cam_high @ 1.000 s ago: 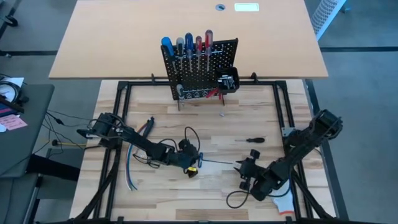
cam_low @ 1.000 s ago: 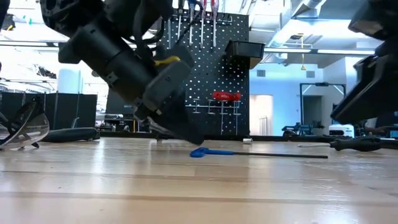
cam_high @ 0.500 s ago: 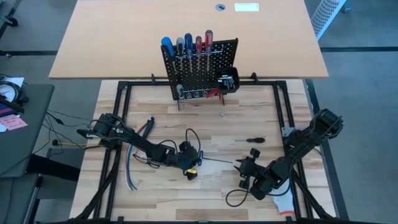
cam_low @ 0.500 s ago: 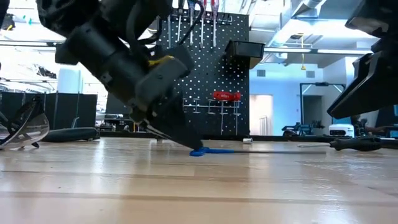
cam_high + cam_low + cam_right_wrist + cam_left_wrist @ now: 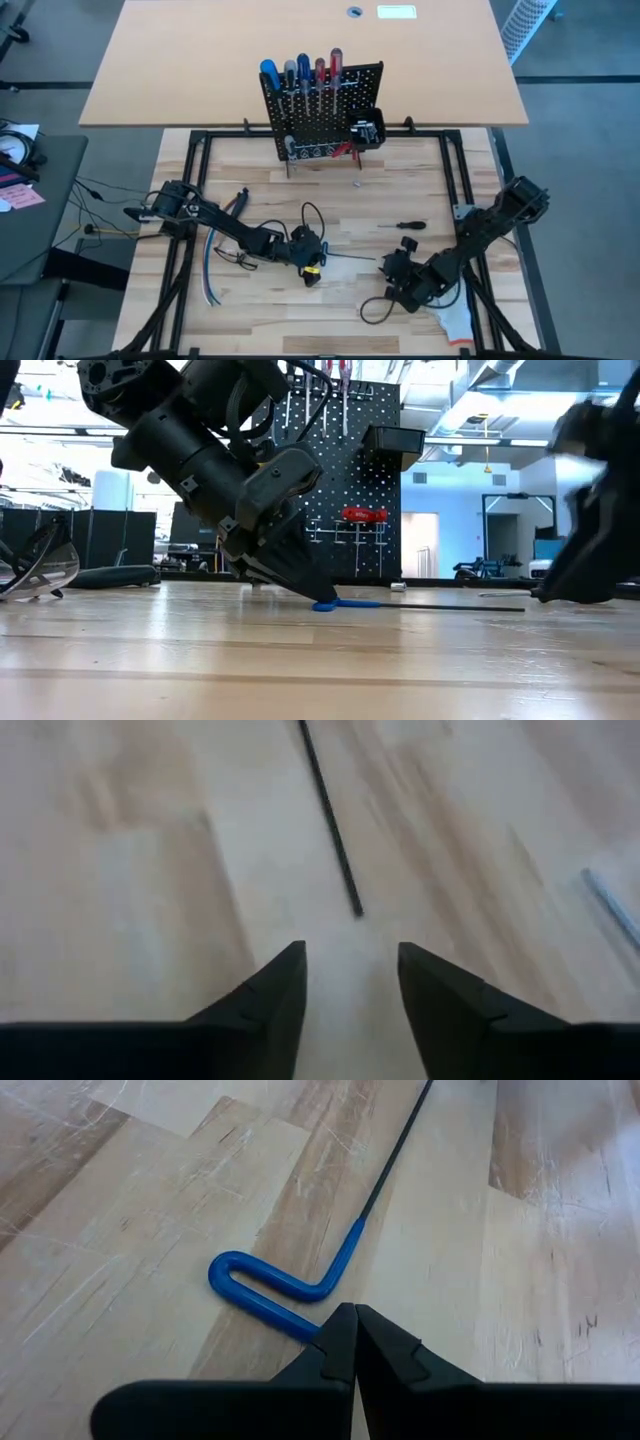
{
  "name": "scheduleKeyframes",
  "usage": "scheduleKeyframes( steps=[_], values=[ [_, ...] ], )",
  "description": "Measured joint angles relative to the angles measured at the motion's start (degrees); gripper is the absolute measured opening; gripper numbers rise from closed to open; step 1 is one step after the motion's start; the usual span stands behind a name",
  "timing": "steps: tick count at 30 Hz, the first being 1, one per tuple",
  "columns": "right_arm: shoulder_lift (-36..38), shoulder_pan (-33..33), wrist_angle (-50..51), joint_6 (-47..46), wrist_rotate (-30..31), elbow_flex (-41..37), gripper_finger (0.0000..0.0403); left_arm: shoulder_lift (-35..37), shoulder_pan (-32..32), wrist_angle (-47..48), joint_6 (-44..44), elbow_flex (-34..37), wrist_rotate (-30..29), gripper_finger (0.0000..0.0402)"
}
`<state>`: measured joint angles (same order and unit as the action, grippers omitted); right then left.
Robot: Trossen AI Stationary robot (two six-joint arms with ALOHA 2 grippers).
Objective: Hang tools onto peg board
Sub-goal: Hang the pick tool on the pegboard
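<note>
Blk screwdriver — nr right gripper

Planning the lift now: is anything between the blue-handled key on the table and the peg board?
Nothing visible. The left claw is shut empty at the key's blue handle, and the bare table runs clear to the peg board; a small screwdriver lies off to the side.

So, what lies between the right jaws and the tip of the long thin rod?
Only bare wooden table: in the right wrist view the open right gripper faces the rod's tip across an empty gap.
</note>
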<state>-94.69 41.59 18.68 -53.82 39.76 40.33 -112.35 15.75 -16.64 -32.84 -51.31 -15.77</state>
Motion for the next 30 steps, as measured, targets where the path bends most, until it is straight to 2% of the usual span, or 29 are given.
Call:
scheduleKeyframes(
  steps=[3, 8, 15, 22, 30],
  values=[
    [0.0, -1.7, -5.9, 2.8, -2.6, -3.8, 0.0188, 0.0, 0.0, 0.0, 0.0, 0.0, 0.0, 0.0000],
    [0.1, -2.3, -15.0, 7.3, -2.5, -7.7, 0.0203, 0.9, 0.5, 0.1, 0.9, 0.1, -2.2, 0.0000],
    [0.0, -2.5, -15.4, 7.7, -2.9, -7.9, 0.0189, 4.2, 0.6, 1.7, 3.8, 0.4, -3.9, 0.0000],
    [-0.1, -3.0, -15.5, 8.0, -3.6, -7.9, 0.0177, 4.5, -1.5, 4.0, 6.4, 0.2, -3.9, 0.0000],
    [-0.1, -3.1, -16.5, 11.2, -3.6, -7.9, 0.0175, 4.3, -0.7, 4.1, 8.1, 0.2, -6.0, 0.0000]
  ],
)
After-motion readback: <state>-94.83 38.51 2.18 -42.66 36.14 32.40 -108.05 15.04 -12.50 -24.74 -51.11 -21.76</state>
